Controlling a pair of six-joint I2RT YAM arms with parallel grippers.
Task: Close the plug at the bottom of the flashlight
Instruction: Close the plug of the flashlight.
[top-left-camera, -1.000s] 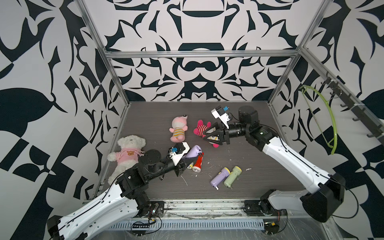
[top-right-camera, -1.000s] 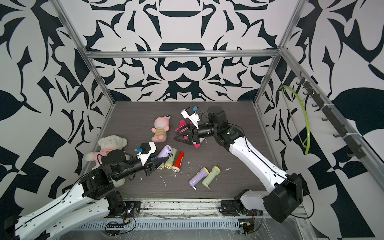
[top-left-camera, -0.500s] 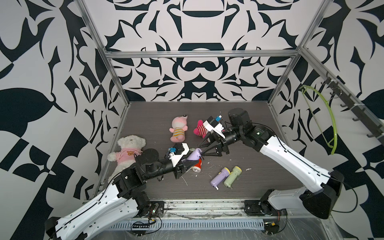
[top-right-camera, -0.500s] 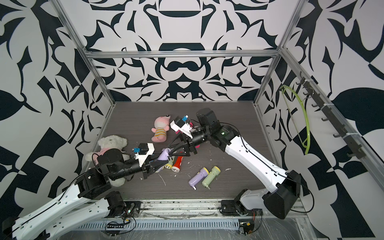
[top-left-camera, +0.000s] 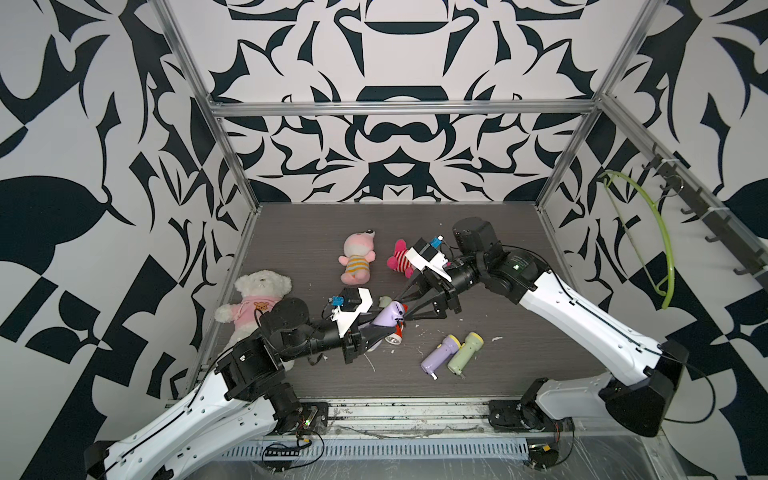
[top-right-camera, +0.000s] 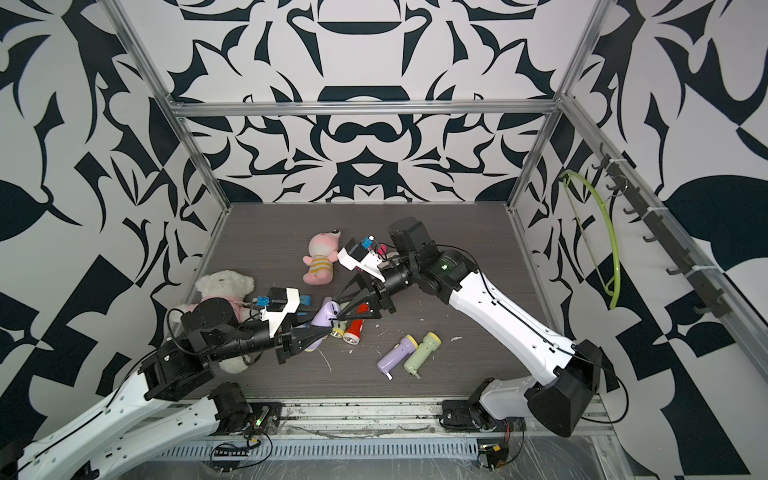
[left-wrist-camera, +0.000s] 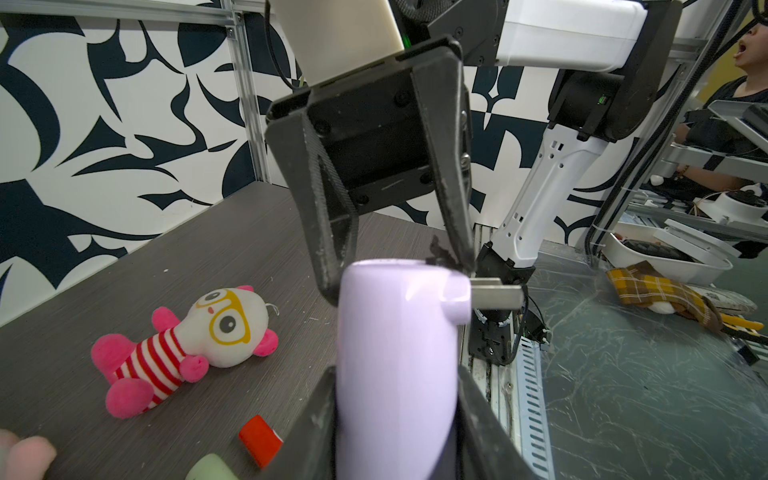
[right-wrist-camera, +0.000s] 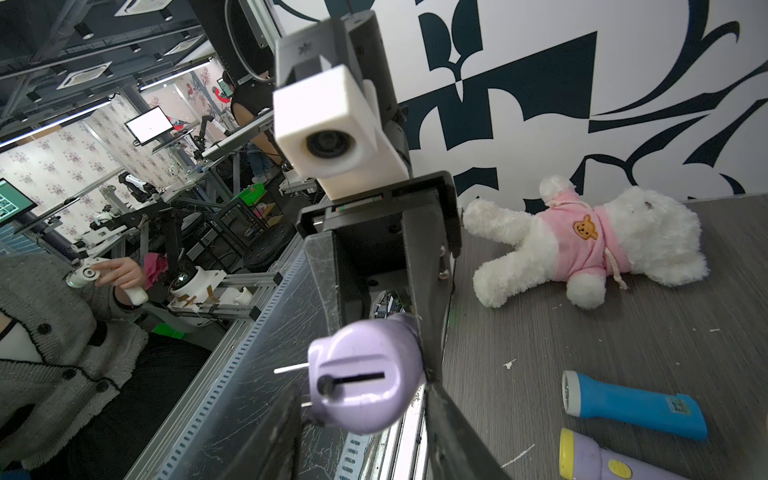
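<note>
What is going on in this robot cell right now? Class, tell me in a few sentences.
The left gripper holds a purple flashlight off the table, its base toward the right gripper. The right gripper's open jaws straddle that base. The plug prongs stick out sideways, so the plug is not yet closed. Other flashlights and plush toys lie on the table.

The lilac flashlight (left-wrist-camera: 395, 332) is hanging tilted in the air, its body being clamped by the left gripper (left-wrist-camera: 395, 432); at its rounded base the plug (left-wrist-camera: 496, 295) is standing open, two metal prongs sticking out sideways
</note>
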